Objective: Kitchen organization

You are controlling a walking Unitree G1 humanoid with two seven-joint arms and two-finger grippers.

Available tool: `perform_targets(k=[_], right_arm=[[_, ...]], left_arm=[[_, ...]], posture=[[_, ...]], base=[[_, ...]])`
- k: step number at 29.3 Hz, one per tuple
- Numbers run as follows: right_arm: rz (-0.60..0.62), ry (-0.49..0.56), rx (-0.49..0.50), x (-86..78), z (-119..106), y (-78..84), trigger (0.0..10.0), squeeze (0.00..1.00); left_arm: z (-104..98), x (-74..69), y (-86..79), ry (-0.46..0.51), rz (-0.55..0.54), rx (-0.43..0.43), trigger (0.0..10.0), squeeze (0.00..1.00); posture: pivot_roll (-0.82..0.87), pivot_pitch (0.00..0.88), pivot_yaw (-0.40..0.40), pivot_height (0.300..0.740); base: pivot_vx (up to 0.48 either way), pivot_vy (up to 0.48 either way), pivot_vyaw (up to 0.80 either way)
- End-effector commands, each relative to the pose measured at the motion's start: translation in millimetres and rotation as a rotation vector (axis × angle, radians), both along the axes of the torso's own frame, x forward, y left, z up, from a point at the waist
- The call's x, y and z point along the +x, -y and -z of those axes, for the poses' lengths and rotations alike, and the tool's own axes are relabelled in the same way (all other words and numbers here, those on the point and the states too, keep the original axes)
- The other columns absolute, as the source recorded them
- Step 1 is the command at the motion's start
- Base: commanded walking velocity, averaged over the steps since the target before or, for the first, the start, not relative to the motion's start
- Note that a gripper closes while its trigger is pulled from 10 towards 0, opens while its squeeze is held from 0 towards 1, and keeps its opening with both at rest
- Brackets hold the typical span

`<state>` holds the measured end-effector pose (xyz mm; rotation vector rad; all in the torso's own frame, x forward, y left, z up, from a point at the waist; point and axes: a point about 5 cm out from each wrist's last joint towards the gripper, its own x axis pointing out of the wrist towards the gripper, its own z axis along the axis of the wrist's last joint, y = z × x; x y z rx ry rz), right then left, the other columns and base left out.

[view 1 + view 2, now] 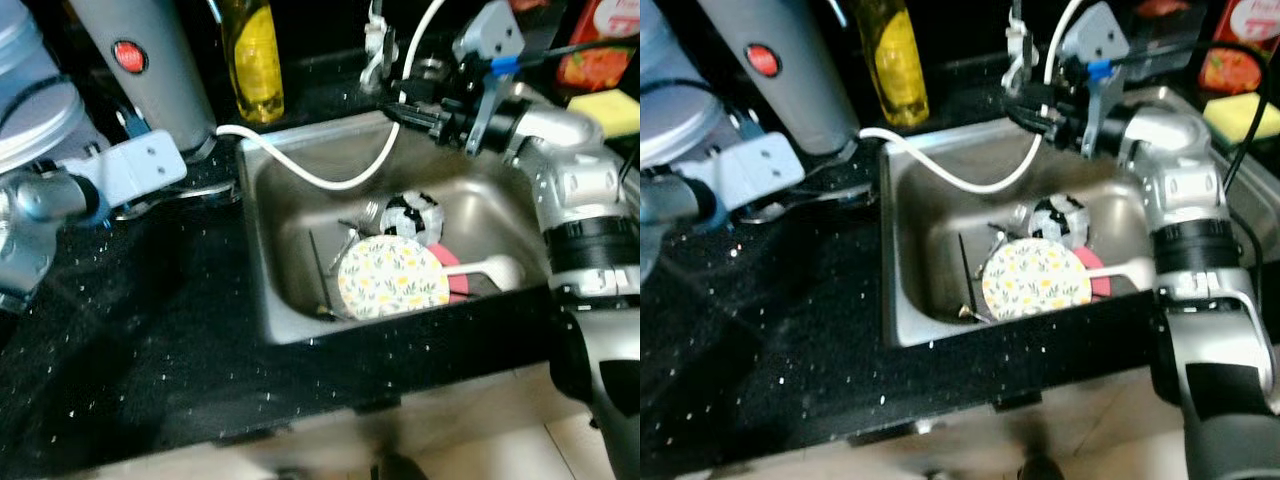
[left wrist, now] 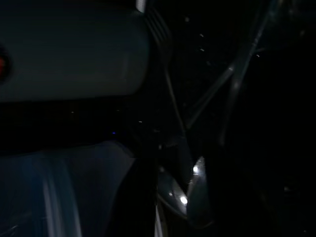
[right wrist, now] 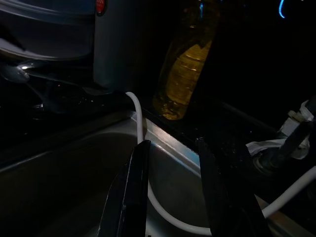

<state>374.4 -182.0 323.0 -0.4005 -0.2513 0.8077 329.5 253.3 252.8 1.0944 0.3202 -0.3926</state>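
A steel sink [image 1: 290, 240] is set into the black counter. In it lie a floral plate [image 1: 392, 277], a black-and-white cup [image 1: 413, 215], a pink dish [image 1: 455, 275], a white spoon [image 1: 495, 268] and some cutlery [image 1: 350, 235]. My right gripper [image 1: 395, 108] hovers over the sink's back rim beside the tap [image 1: 377, 45], open, with nothing between its fingers [image 3: 136, 182]. My left gripper [image 1: 185, 192] moves low over the counter left of the sink, by spoons [image 2: 185, 197] and a fork [image 2: 163, 44] lying there.
A grey appliance [image 1: 150, 60] with a red label stands at the back left, and a white hose [image 1: 330, 180] runs from it across the sink corner. Behind the sink is a yellow oil bottle [image 1: 252, 60]. A yellow sponge [image 1: 610, 108] lies at the right.
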Motion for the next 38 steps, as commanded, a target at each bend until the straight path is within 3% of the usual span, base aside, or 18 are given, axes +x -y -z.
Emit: perform_targets(k=[1, 6, 7, 8, 9, 13, 17, 18, 19, 20, 31, 32, 34, 35, 38], right_arm=[[-0.014, 0.014, 0.001, -1.5, -2, -2.2, 10.0, 0.0], [-0.016, 0.017, -0.001, -0.6, -3, -3.6, 10.0, 0.0], [-0.017, 0.018, -0.001, -0.4, -3, -4.0, 10.0, 0.0], [-0.018, 0.019, -0.001, -0.4, -4, -4.3, 10.0, 0.0], [-0.019, 0.02, -0.002, -0.4, -4, -4.5, 10.0, 0.0], [-0.018, 0.02, -0.005, -0.7, -4, -3.3, 10.0, 0.0], [-0.018, 0.021, -0.005, -0.9, -5, -3.4, 10.0, 0.0], [-0.018, 0.021, -0.005, -0.9, -5, -3.6, 10.0, 0.0], [-0.017, 0.021, -0.005, -0.9, -5, -3.8, 10.0, 0.0], [-0.017, 0.021, -0.005, -0.8, -5, -4.1, 10.0, 0.0], [-0.014, 0.02, -0.002, -0.9, -6, -3.2, 10.0, 0.0], [-0.014, 0.02, -0.001, -0.8, -6, -3.2, 10.0, 0.0], [-0.013, 0.021, -0.001, -0.8, -6, -3.4, 10.0, 0.0], [-0.016, 0.021, 0.002, -0.7, -6, -4.2, 10.0, 0.0], [-0.02, 0.023, 0.005, -0.7, -6, -5.7, 10.0, 0.0]], left_arm=[[2, 0.7, -8.9, -0.032, -0.003, 0.05, 0.0, 0.0], [8, 8.6, -10.4, -0.059, 0.011, 0.062, 0.0, 0.0], [9, 10.5, -11.2, -0.06, 0.011, 0.076, 5.4, 0.0], [9, 13.5, -12.6, -0.059, 0.015, 0.091, 5.4, 0.0], [10, 15.1, -13.1, -0.067, 0.028, 0.103, 10.0, 0.0], [8, 9.2, -1.9, -0.15, 0.153, 0.043, 10.0, 0.0], [10, 11.9, -4.1, -0.148, 0.164, 0.084, 10.0, 0.0], [12, 13.8, -5.1, -0.141, 0.164, 0.098, 10.0, 0.1], [14, 15.0, -5.5, -0.137, 0.164, 0.106, 10.0, 0.1], [16, 15.4, -5.5, -0.143, 0.169, 0.103, 10.0, 1.0], [22, 20.7, -13.5, -0.201, 0.161, 0.119, 10.0, 1.0], [23, 22.5, -13.7, -0.201, 0.161, 0.12, 10.0, 0.67], [24, 24.7, -13.8, -0.199, 0.163, 0.122, 10.0, 0.67], [26, 28.3, -12.0, -0.2, 0.159, 0.118, 10.0, 0.0], [34, 36.2, -6.9, -0.209, 0.146, 0.097, 10.0, 0.0]], posture=[[-0.07, 0.046, 0.113, 0.74], [-0.07, 0.038, 0.105, 0.74], [-0.07, 0.039, 0.103, 0.74], [-0.07, 0.039, 0.103, 0.74], [-0.07, 0.038, 0.103, 0.74], [-0.08, 0.043, 0.102, 0.74], [-0.08, 0.046, 0.103, 0.74], [-0.08, 0.047, 0.103, 0.74], [-0.08, 0.048, 0.103, 0.74], [-0.08, 0.049, 0.104, 0.74], [-0.08, 0.055, 0.099, 0.74], [-0.08, 0.055, 0.1, 0.74], [-0.08, 0.055, 0.1, 0.74], [-0.08, 0.055, 0.098, 0.74], [-0.08, 0.055, 0.097, 0.74]], base=[[0.0, 0.0, 0.0], [0.0, 0.0, 0.0], [0.0, 0.0, 0.0], [0.0, 0.0, 0.0], [0.0, 0.0, 0.0], [0.0, 0.0, 0.0], [0.0, 0.0, 0.0], [0.0, 0.0, 0.0], [0.0, 0.0, 0.0], [0.0, 0.0, 0.0], [0.0, 0.0, 0.0], [0.0, 0.0, 0.0], [0.0, 0.0, 0.0], [0.0, 0.0, 0.0], [0.0, 0.0, 0.0]])
